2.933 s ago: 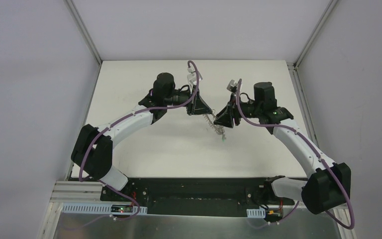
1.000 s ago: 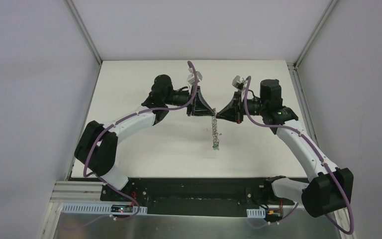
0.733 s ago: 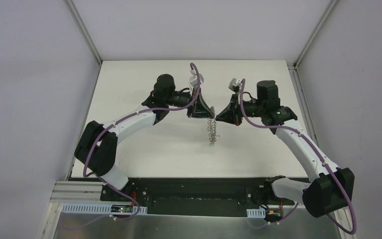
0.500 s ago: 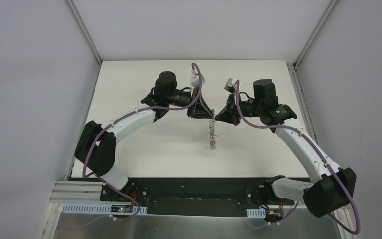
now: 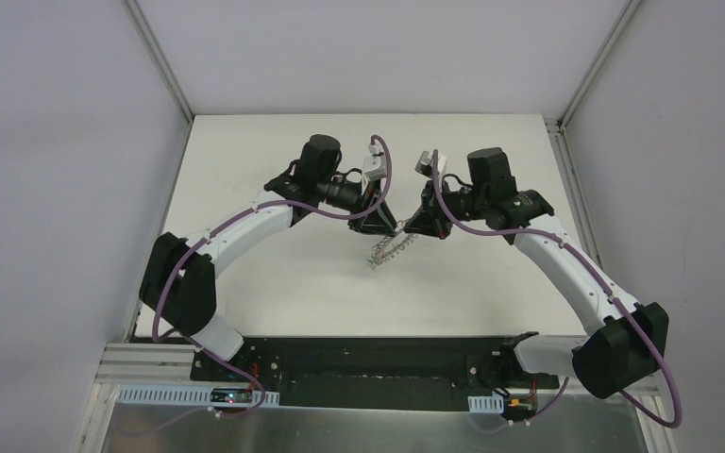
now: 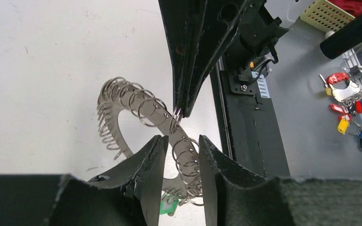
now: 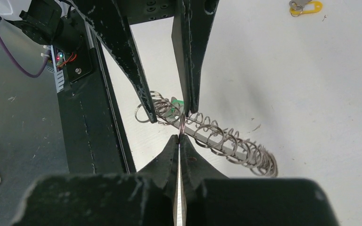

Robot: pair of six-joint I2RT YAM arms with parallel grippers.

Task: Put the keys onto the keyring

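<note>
The keyring [image 5: 384, 250], a flat dark-grey ring fringed with silver wire loops, hangs tilted between both grippers above the white table [image 5: 274, 274]. My right gripper [image 7: 179, 137] is shut on one wire loop of the keyring [image 7: 226, 143]. My left gripper [image 6: 179, 139] is open, its fingers [image 6: 156, 157] astride the keyring [image 6: 160, 117] and its loops. The green key [image 6: 168, 207] hangs on the ring's lower end, and it also shows in the right wrist view [image 7: 176, 103]. The yellow key [image 7: 306, 7] lies on the table, away from both grippers.
The black base rail [image 7: 89, 94] runs along the table's near edge. A bunch of coloured keys [image 6: 349, 94] lies off the table on the grey bench. Metal frame posts [image 5: 165, 66] stand at the far corners.
Both wrists have turned. The keyring, which hung straight down with the green key at its bottom, now swings tilted toward the lower left.
</note>
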